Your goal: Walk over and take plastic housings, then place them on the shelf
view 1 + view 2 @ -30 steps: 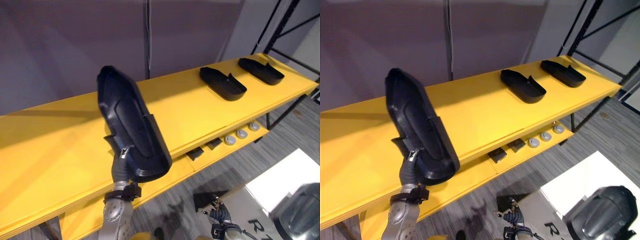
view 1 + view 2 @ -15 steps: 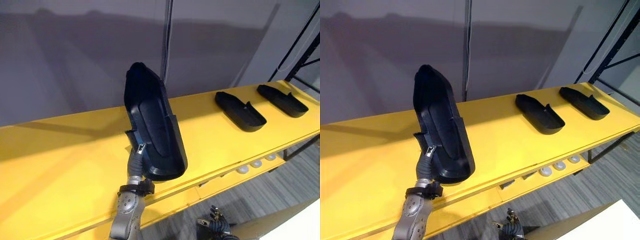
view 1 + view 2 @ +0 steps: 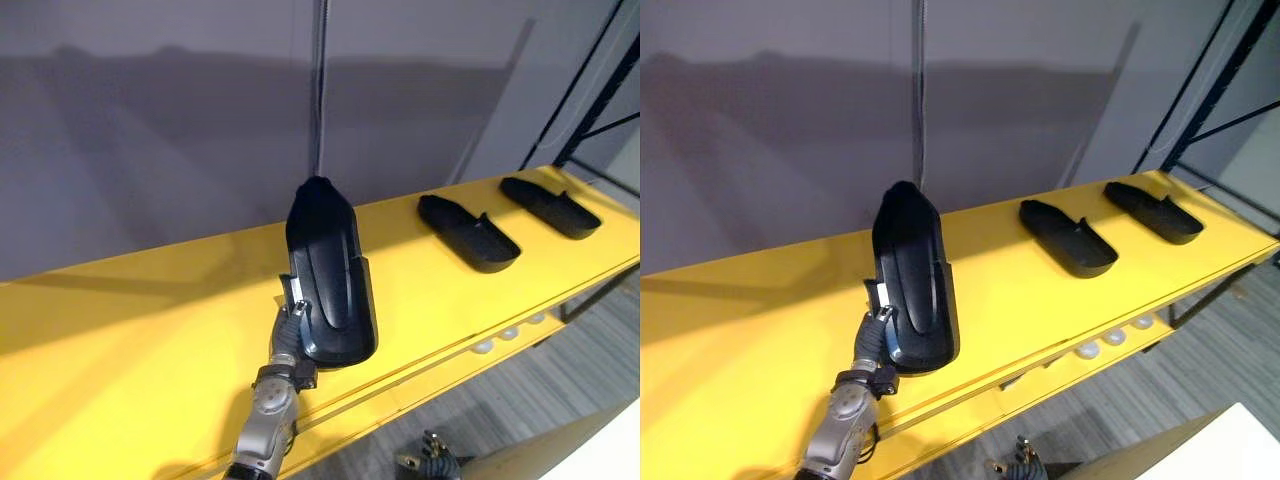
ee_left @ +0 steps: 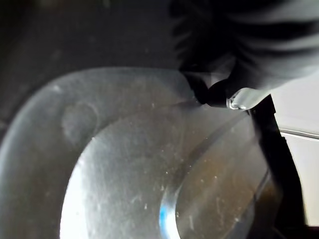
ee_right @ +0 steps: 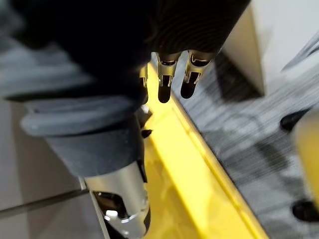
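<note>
Right robot hand hung low over the grey carpet floor, fingers relaxed, holding nothing. Left robot hand pinched the near end of the black housing, thumb on its rim. The housing was tilted, far end raised, over the yellow shelf. Second housing and third housing lay on the shelf, well right of that hand. Beyond: plain grey wall, black rack upright.

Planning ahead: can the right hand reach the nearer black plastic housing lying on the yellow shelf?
Probably yes: the right hand hangs open and empty, and the shelf before that housing is bare.
</note>
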Controlling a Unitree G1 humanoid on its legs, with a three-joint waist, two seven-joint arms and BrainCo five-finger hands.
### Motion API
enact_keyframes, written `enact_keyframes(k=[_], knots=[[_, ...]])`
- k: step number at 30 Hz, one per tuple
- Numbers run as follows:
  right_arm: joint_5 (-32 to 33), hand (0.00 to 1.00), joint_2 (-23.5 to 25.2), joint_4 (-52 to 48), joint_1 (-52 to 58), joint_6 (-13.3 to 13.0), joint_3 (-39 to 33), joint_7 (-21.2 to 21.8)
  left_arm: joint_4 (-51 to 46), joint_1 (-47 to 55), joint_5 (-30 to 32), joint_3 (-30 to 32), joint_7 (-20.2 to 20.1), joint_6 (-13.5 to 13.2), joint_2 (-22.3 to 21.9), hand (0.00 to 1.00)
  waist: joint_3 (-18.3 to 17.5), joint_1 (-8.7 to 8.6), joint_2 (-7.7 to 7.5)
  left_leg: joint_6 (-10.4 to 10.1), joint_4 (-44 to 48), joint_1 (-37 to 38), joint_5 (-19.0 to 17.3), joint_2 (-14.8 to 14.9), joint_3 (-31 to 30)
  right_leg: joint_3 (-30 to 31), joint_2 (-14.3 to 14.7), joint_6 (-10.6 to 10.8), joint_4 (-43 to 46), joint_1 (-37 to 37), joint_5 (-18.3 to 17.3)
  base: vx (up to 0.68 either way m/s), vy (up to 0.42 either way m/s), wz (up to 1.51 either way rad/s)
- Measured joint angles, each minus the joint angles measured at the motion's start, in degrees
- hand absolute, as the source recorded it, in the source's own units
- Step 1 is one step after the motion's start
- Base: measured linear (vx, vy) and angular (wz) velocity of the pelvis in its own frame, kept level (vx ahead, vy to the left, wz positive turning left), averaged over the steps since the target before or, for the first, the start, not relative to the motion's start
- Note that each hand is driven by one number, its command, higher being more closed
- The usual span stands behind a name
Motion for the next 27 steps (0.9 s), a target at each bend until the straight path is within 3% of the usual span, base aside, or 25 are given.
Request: enact_keyframes(k=[4, 7, 9, 16, 21, 22, 27], knots=[[-0.2, 0.00, -0.1, 0.2, -1.0, 0.0, -0.1, 0.0, 5.7, -4.7, -2.1, 2.1, 1.4, 0.0, 0.8, 1.00, -0.2, -0.21, -0.25, 0.6, -0.5, -0.1, 0.7, -0.2, 0.0, 1.1, 0.1, 0.7, -0.2, -0.4, 0.4, -0.06, 0.019, -0.05], [-0.2, 0.00, -0.7, 1.2, -1.5, 0.0, 0.1, 0.0, 10.3, -10.1, -4.4, 3.3, 2.6, 0.2, 1.4, 1.00, -0.1, -0.84, -0.37, 0.5, -4.4, -0.1, 4.0, -0.5, 0.0, 1.2, 0.0, 1.0, -2.1, -1.5, 0.2, -0.12, -0.062, -0.07], [-0.5, 0.00, -2.1, 2.0, -1.9, 0.1, 1.3, 0.0, 13.6, -14.0, -4.5, 4.5, 3.2, 0.8, 1.5, 1.00, 0.4, -2.75, 0.03, 0.0, -7.2, -0.2, 6.6, 0.1, -0.7, 1.0, 0.5, 1.9, -2.7, -2.5, 0.8, -0.15, -0.080, 0.04], [-0.5, 0.00, -3.7, 2.3, -2.0, 0.2, 2.1, -0.1, 16.7, -17.5, -4.9, 4.5, 4.2, 2.8, 0.4, 1.00, 0.7, -4.96, -0.07, -0.7, -7.4, -0.7, 6.9, 1.4, -0.4, 1.2, 2.0, 1.6, -5.3, -2.2, 2.6, -0.09, -0.042, -0.06], [-0.5, 0.00, -3.1, 2.5, -2.3, 0.2, 2.1, -0.3, 19.4, -21.1, -6.9, 4.7, 5.5, 2.8, 0.3, 1.00, 0.8, -5.10, -0.20, -0.7, -7.4, -1.1, 6.8, 1.4, -0.3, 1.3, 1.9, 1.1, -6.4, -2.1, 3.7, 0.01, 0.002, 0.00], [-0.5, 0.00, -3.0, 2.5, -2.6, 0.2, 2.1, -0.3, 19.6, -21.7, -7.7, 4.9, 6.1, 2.8, 0.3, 0.00, 1.0, -5.11, -0.22, -0.5, -7.4, -1.1, 7.0, 1.5, -0.2, 1.3, 2.0, 1.1, -6.4, -2.1, 3.8, 0.05, 0.010, -0.03], [-0.5, 0.00, -3.0, 2.6, -3.9, 0.2, 2.0, -0.4, 21.5, -24.7, -10.1, 6.5, 6.7, 2.5, 0.2, 0.00, 1.6, -5.37, -0.20, -0.5, -7.2, -1.0, 7.0, 1.7, 0.1, 1.4, 2.1, 1.3, -7.7, -1.3, 4.6, 0.03, 0.011, -0.02]])
